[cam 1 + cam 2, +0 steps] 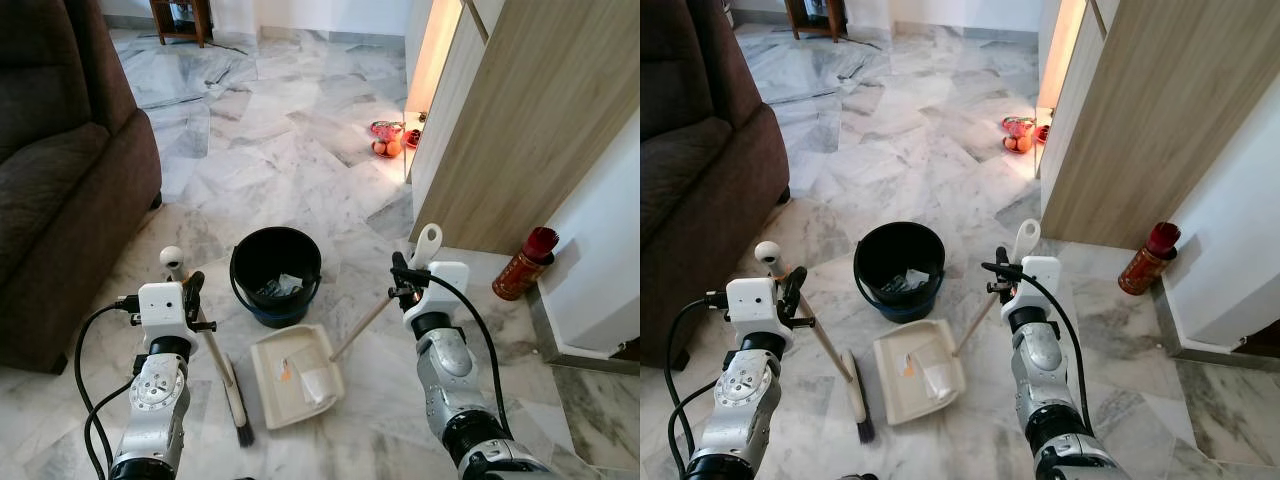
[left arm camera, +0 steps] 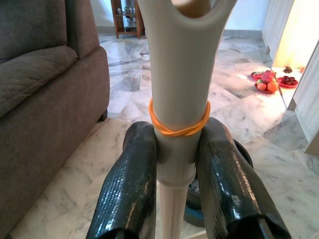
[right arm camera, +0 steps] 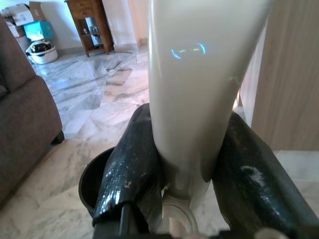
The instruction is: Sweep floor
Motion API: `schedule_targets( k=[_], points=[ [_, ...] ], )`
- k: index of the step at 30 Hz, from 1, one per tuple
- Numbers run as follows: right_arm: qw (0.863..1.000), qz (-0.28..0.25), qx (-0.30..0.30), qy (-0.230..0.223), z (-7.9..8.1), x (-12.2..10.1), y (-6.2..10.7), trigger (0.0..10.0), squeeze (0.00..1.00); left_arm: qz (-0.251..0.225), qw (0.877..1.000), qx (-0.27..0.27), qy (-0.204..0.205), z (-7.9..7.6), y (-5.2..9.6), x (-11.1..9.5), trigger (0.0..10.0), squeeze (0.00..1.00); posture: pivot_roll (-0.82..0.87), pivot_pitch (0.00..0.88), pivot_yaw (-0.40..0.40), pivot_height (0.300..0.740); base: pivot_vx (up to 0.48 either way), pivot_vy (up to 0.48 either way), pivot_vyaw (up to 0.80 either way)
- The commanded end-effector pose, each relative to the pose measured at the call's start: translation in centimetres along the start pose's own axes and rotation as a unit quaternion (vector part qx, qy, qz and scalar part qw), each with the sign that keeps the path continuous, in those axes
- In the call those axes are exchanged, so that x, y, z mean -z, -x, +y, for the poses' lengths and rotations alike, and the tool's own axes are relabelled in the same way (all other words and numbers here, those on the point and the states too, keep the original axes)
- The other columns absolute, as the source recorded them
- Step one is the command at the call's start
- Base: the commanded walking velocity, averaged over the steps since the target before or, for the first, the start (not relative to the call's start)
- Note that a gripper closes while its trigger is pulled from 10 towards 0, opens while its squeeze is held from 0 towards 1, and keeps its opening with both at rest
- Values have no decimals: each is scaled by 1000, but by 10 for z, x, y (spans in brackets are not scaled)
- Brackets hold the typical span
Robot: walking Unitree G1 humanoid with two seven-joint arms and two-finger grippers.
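The sweeping looks close to done, as far as I can judge. The left gripper [image 1: 190, 290] is clamped on the broom [image 1: 222, 368] near the top of its handle, both fingers [image 2: 129, 189] pressed against the grey grip just under an orange rubber band [image 2: 178, 127]; the bristle head rests on the marble floor [image 1: 300, 170] just beside the dustpan [image 1: 295, 375]. The right gripper [image 1: 402, 275] is closed on the white grip of the dustpan's long handle, and the pan sits flat on the floor with scraps of paper [image 1: 315, 385] lying in it. A black bucket [image 1: 275, 272] stands just beyond the pan and already holds some litter. The floor around looks free of loose rubbish, though small bits would be too fine to tell. What seems left is tipping the pan's load into the bucket. A sofa [image 1: 60, 170] lines the floor's left edge, and a red can [image 1: 522, 265] stands by the right wall.
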State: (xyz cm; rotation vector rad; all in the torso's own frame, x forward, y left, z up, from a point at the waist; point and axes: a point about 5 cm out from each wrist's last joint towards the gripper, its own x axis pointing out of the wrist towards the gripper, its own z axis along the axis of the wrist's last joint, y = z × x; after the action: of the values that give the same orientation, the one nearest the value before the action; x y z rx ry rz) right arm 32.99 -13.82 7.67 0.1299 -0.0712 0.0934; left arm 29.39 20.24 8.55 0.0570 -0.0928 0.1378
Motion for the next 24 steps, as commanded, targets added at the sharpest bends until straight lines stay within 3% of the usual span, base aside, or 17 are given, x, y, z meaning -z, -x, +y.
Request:
schedule_targets(
  k=[1,12,24],
  points=[
    [1000,-28,-2,-2,-1,-10,0,10000,0,-13,1000,2,-1,-1,-1,-5,10000,0,135,118,-38,740,0,0,0],
    [997,-77,-1,3,-4,-36,13,10000,0,-13,1000,4,0,-1,-1,-5,10000,0,130,113,-40,740,0,0,0],
    [992,-128,-19,-9,8,-86,25,10000,0,-12,1000,9,0,-3,-2,-4,10000,0,126,97,-42,740,0,0,0]
  ],
)
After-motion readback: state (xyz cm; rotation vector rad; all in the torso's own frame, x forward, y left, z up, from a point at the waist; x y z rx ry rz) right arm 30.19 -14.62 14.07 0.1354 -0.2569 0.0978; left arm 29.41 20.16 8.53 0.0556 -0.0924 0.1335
